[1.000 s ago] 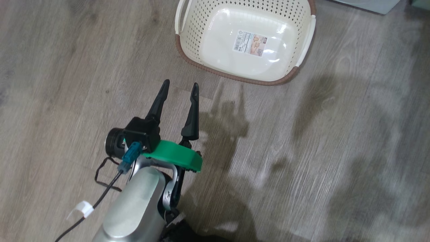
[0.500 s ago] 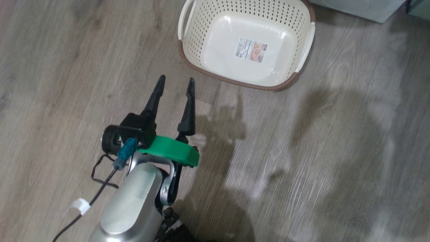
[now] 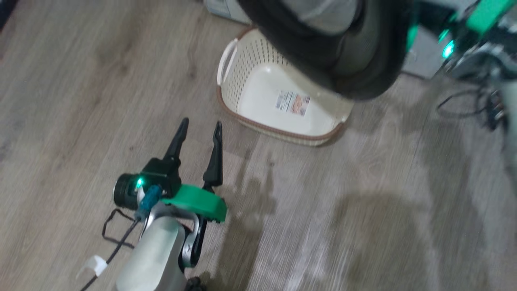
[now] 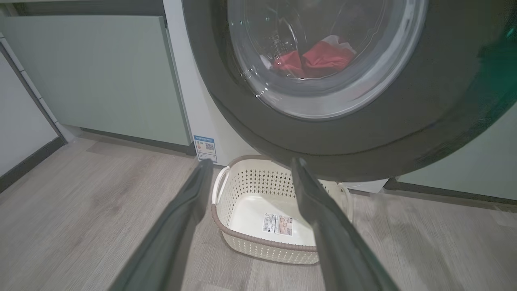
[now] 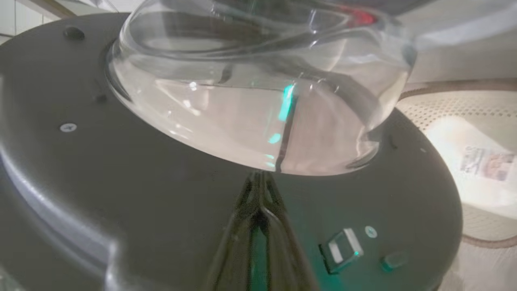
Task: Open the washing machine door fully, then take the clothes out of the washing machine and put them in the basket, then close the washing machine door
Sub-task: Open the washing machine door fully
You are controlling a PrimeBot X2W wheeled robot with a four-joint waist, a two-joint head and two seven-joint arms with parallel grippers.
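Left gripper [image 3: 201, 123]: spread wide, empty, high over floor [image 3: 80, 81], near-left of basket [image 3: 238, 81]. Right gripper [image 5: 258, 178]: pressed together, pinching nothing, tips at inner face of door [image 5: 121, 182], just under clear bowl [image 5: 242, 121]; actual contact hard to tell.

Step in hand, likely: swinging door fully open. Push with closed tips on dark flat face, not on bowl; follow hinge arc; steer clear of latch [image 5: 339, 250]; hold left gripper back, out of sweep.

Door partly swung out, hanging over basket's far-right corner. Round, so no long axis; bowl bulging toward right gripper, outer face toward left one. Basket mouth-up, long axis roughly left-right.

Farthest, seen through window: red clothes [image 4: 319, 60] inside washer [image 4: 190, 101].
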